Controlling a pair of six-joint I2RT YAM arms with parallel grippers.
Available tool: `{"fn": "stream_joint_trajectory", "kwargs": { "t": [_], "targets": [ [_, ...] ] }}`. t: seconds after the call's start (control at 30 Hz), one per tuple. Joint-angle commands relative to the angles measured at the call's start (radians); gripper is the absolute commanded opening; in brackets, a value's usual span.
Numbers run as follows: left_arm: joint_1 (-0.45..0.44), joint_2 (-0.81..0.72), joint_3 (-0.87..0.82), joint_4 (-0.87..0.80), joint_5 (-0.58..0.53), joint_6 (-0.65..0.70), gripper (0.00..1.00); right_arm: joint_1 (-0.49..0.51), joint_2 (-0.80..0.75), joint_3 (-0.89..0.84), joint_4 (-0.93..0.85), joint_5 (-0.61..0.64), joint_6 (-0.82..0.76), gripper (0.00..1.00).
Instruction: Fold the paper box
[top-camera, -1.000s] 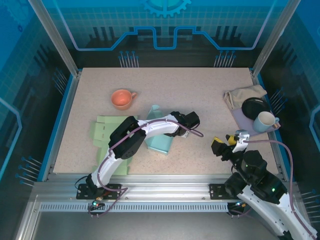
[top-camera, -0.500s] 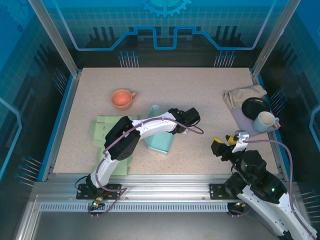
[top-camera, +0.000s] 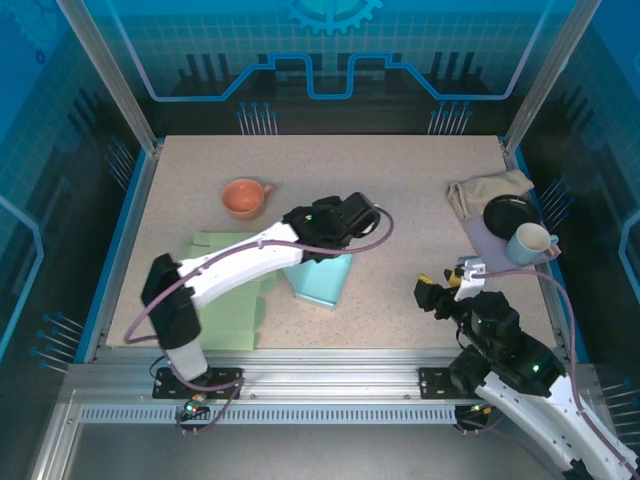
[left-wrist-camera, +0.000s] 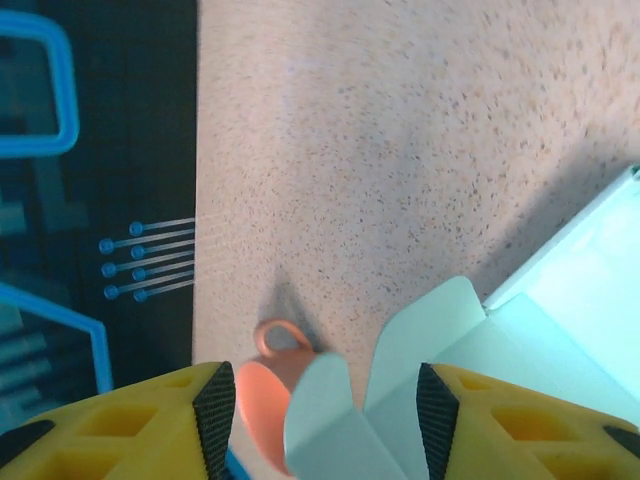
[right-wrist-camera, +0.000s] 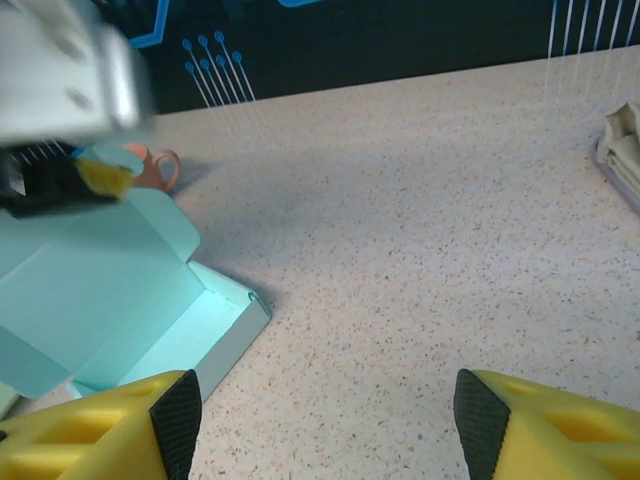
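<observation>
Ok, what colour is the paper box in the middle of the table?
Light teal. The paper box shows best in the right wrist view.

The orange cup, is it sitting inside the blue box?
No, the orange cup sits on the bare table, off to one side of the blue box and not touching it.

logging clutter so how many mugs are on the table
2: an orange mug behind and left of the paper box, and a pale mug at the far right beside a black dish.
</observation>
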Motion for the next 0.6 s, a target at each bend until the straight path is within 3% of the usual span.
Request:
{"fn": "stream_joint_trajectory", "kwargs": {
  "t": [0.0, 0.13, 0.27, 0.43, 0.57],
  "targets": [
    [-0.007, -0.121, -0.138, 0.055, -0.006, -0.337, 0.56, -0.01, 0.03, 0.004, 0.043, -0.033, -0.024, 0.73],
    [-0.007, -0.29, -0.316, 0.089, -0.06, -0.645, 0.61, -0.01, 0.093, 0.051, 0.042, -0.045, -0.057, 0.75],
    [-0.007, -0.467, -0.49, 0.122, -0.035, -0.887, 0.61, -0.011, 0.157, 0.095, 0.036, -0.05, -0.091, 0.76],
    [-0.009, -0.686, -0.727, 0.237, 0.007, -1.086, 0.63, -0.011, 0.187, 0.097, 0.056, -0.067, -0.098, 0.76],
    [-0.009, -0.779, -0.904, 0.423, 0.05, -1.14, 0.64, -0.01, 0.211, 0.083, 0.08, -0.08, -0.094, 0.76]
  ]
}}
